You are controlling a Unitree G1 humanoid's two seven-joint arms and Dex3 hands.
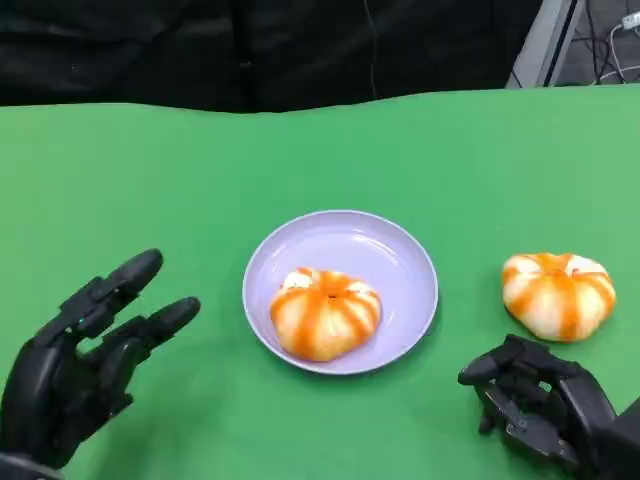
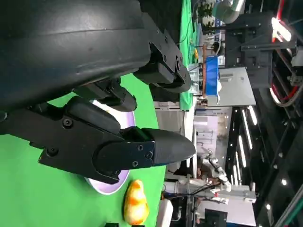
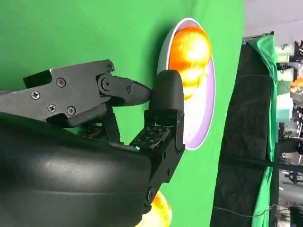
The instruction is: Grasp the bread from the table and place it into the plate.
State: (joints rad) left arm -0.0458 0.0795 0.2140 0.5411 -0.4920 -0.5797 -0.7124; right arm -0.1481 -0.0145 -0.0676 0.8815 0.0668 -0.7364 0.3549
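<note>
A lilac plate (image 1: 350,238) lies mid-table with an orange-striped bread (image 1: 325,313) in its near half. A second striped bread (image 1: 558,294) sits on the green cloth to the plate's right. My right hand (image 1: 540,402) is just in front of that bread, apart from it, fingers curled in and holding nothing. My left hand (image 1: 85,358) hovers to the left of the plate with its fingers spread and nothing in it. The right wrist view has the plate (image 3: 201,127), the bread in it (image 3: 189,52) and an edge of the table bread (image 3: 158,213). The left wrist view has the plate's rim (image 2: 106,187) and the table bread (image 2: 135,201).
The green cloth (image 1: 150,170) covers the table up to a dark curtain along the far edge. A metal frame and cables (image 1: 590,45) stand beyond the far right corner.
</note>
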